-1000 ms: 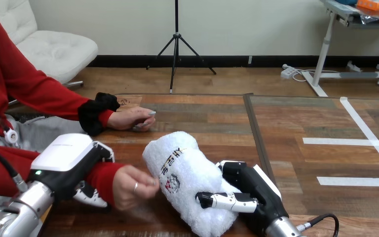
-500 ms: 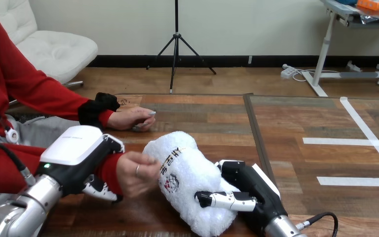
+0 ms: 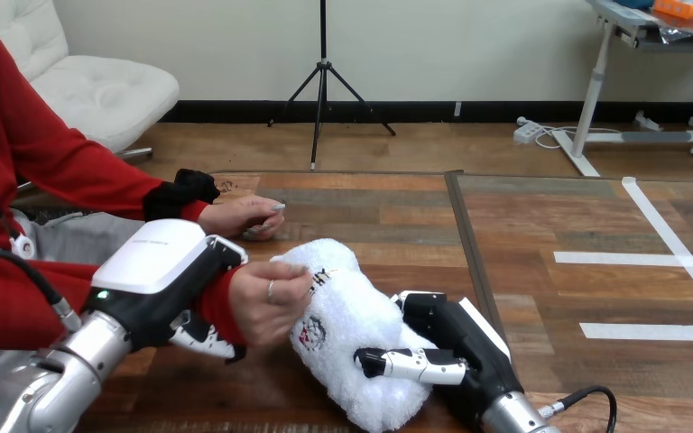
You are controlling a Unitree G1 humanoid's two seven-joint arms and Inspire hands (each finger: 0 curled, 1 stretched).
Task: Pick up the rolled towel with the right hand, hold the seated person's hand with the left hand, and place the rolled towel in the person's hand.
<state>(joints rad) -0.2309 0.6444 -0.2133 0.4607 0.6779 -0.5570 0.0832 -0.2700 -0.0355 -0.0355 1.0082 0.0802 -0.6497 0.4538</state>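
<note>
The brown wooden worktop (image 3: 397, 216) spans the view. The white rolled terry towel (image 3: 347, 325) is at its near middle. The left hand (image 3: 158, 271) covers the person's red-sleeved wrist (image 3: 219, 302), its fingers (image 3: 200, 336) curled beneath it. The right hand (image 3: 456, 341) grips the towel's right end, thumb across it. The person's hand (image 3: 271, 302) touches the towel's left side.

The left hand (image 3: 158, 271) is black, with a broad, smooth white shell on its back and a small green light at its wrist end. The right hand (image 3: 456, 338) is black too, with white edging and a jointed black-and-white thumb (image 3: 415, 366). A silver forearm (image 3: 72, 370) runs behind each hand.
</note>
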